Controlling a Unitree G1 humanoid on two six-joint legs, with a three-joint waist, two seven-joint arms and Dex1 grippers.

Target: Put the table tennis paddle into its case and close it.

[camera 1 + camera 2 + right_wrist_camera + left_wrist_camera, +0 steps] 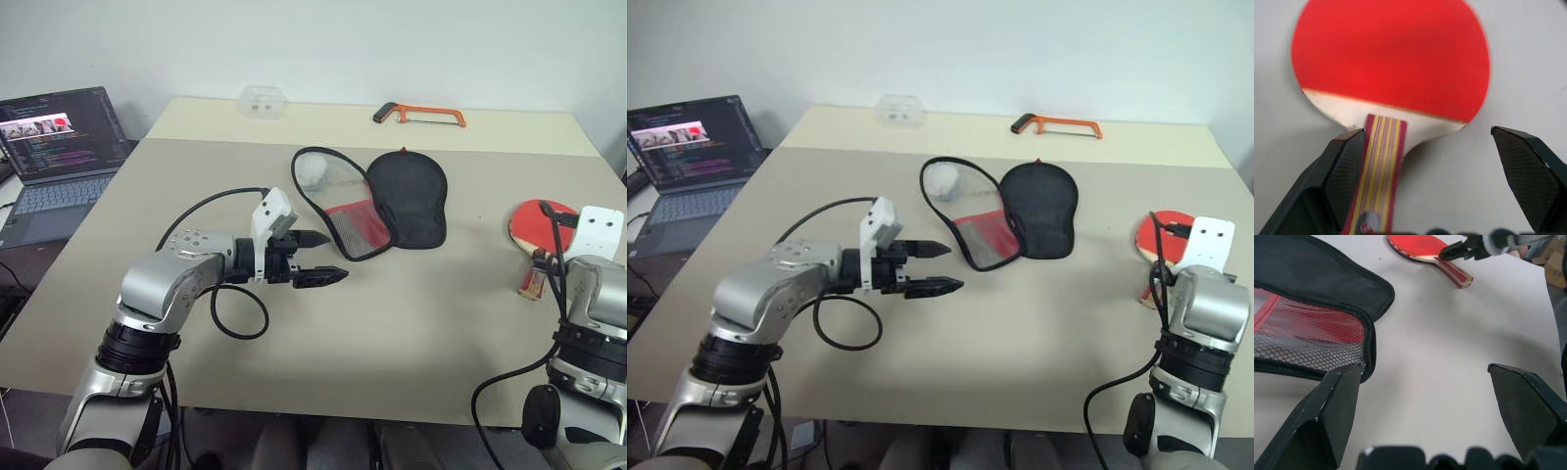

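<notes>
— While our right claw (1422, 161) gapes wide over the table tennis paddle (1391, 63), where's the case (377, 201)?
— Lying unzipped, well apart from the paddle; our left claw (318, 258), also wide, hovers near it.

On your table (411, 343) the case (377, 201) lies open near the middle, its two halves side by side. The paddle (537, 227) lies well to its right, by the right edge. At the far edge you have a hacksaw (419, 116), with a small box (263, 101) to its left. A laptop (54, 147) sits off the table's left side.
</notes>
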